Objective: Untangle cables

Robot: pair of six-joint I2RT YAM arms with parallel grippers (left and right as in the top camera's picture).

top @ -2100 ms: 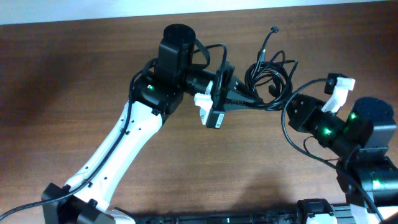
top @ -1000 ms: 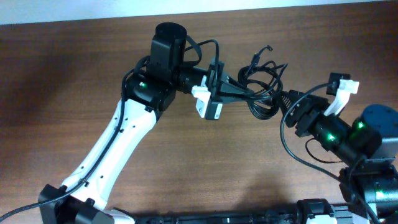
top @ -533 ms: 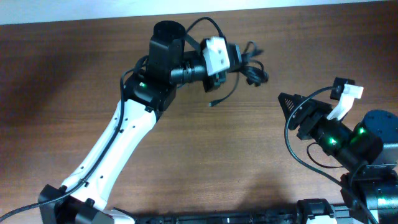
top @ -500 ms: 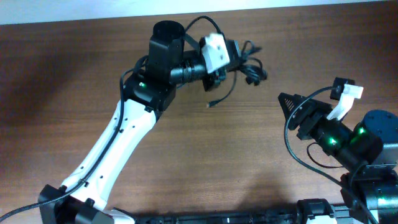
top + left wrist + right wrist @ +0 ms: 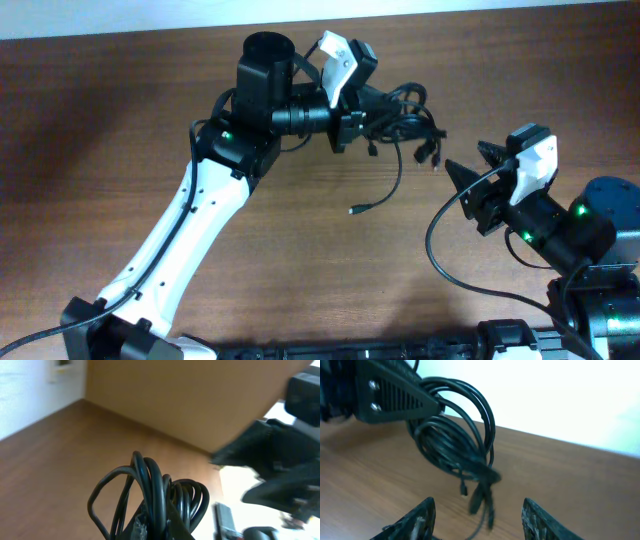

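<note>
The cables (image 5: 408, 122) are a bunch of thin black cords held up off the table, and my left gripper (image 5: 383, 110) is shut on them. One loose strand drops from the bunch to a small plug (image 5: 355, 210) near the tabletop. In the left wrist view the loops (image 5: 155, 492) rise from between my closed fingers (image 5: 176, 527). My right gripper (image 5: 468, 160) stands open just right of the bunch without touching it. In the right wrist view the coils (image 5: 462, 435) and their dangling plug ends (image 5: 480, 497) hang ahead of its spread fingers (image 5: 417, 517).
The brown wooden table (image 5: 100, 150) lies under everything. The left arm (image 5: 205, 215) slants across it from the lower left. The right arm's base (image 5: 585, 255) fills the lower right corner, with its own thick black wire (image 5: 440, 250) looping beside it.
The left gripper lifted the bunch away from the right gripper, then turned and swung it back to the right. A loose strand now hangs lower. The right gripper's wrist has rolled.
</note>
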